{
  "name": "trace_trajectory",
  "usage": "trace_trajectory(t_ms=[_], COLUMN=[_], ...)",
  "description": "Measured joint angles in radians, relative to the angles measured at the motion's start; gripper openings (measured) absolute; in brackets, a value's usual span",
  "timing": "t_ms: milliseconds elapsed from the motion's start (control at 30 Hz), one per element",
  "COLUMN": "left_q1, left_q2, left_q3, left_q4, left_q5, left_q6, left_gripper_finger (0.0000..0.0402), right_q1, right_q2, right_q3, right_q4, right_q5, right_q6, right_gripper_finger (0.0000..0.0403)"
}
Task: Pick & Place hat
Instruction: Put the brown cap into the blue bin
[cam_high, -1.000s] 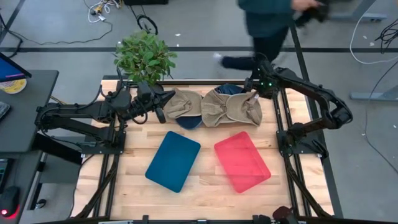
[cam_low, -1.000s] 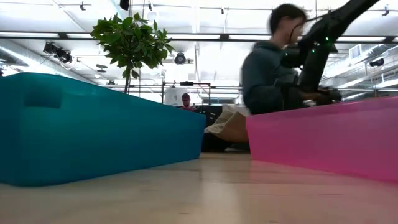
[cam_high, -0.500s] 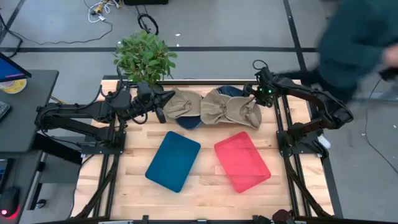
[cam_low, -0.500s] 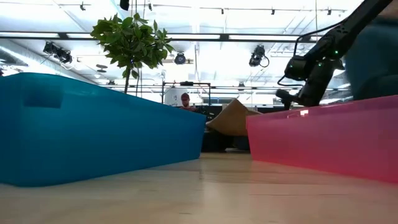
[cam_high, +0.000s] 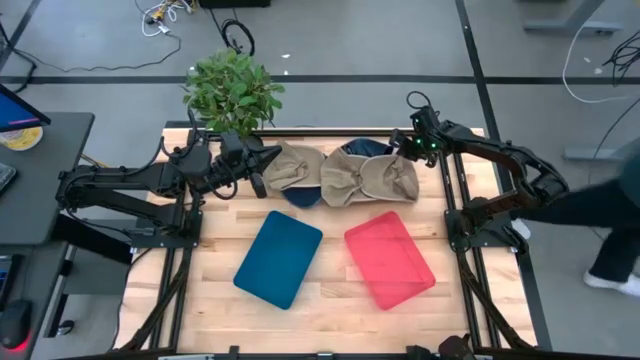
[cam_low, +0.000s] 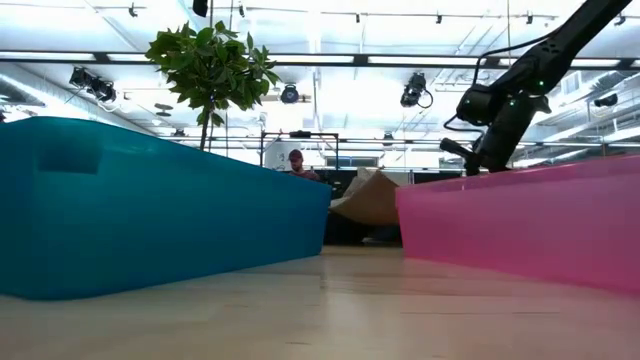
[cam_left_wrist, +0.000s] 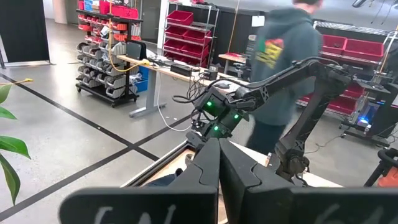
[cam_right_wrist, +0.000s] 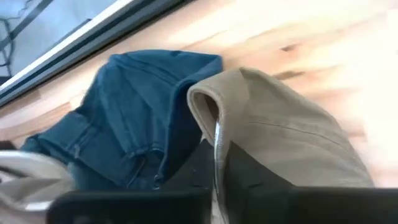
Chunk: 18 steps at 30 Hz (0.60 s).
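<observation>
On the wooden counter (cam_high: 320, 300), two floppy khaki fabric hats lie side by side along the far edge, with dark blue denim hats tucked under and between them. The right gripper (cam_high: 404, 153) sits at the far right corner, its jaws pinched shut on the brim of the right-hand khaki hat (cam_high: 372, 180) — the right wrist view shows the tan cloth (cam_right_wrist: 292, 134) folded up between the dark fingers, with a blue denim hat (cam_right_wrist: 137, 124) just beside it. The left gripper (cam_high: 262, 170) is held high above and beside the left-hand khaki hat (cam_high: 295, 167), jaws closed together; whether they pinch cloth cannot be told. Nearer the front edge lie a teal plastic bin (cam_high: 278, 258) and a pink plastic bin (cam_high: 389, 259), side by side. A potted green plant (cam_high: 232, 92) stands at the far left corner.
</observation>
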<state>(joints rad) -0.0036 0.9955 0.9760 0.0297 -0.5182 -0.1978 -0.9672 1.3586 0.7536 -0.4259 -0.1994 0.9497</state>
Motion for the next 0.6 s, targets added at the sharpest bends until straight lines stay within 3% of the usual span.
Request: trace_trajectory(t_ms=[233,600], left_q1=[0.000,0.000], left_q2=[0.000,0.000], left_q3=[0.000,0.000], left_q4=[-0.005,-0.004], left_q5=[0.000,-0.001], left_q6=[0.001,0.047], left_gripper_finger=[0.0003,0.0003], right_q1=[0.000,0.000], right_q2=[-0.084,-0.342], right_q3=[0.000,0.000], right_q4=[0.022,0.072], right_q5=[-0.004,-0.080], right_q6=[-0.009,0.001], right_gripper_finger=[0.0008,0.0002])
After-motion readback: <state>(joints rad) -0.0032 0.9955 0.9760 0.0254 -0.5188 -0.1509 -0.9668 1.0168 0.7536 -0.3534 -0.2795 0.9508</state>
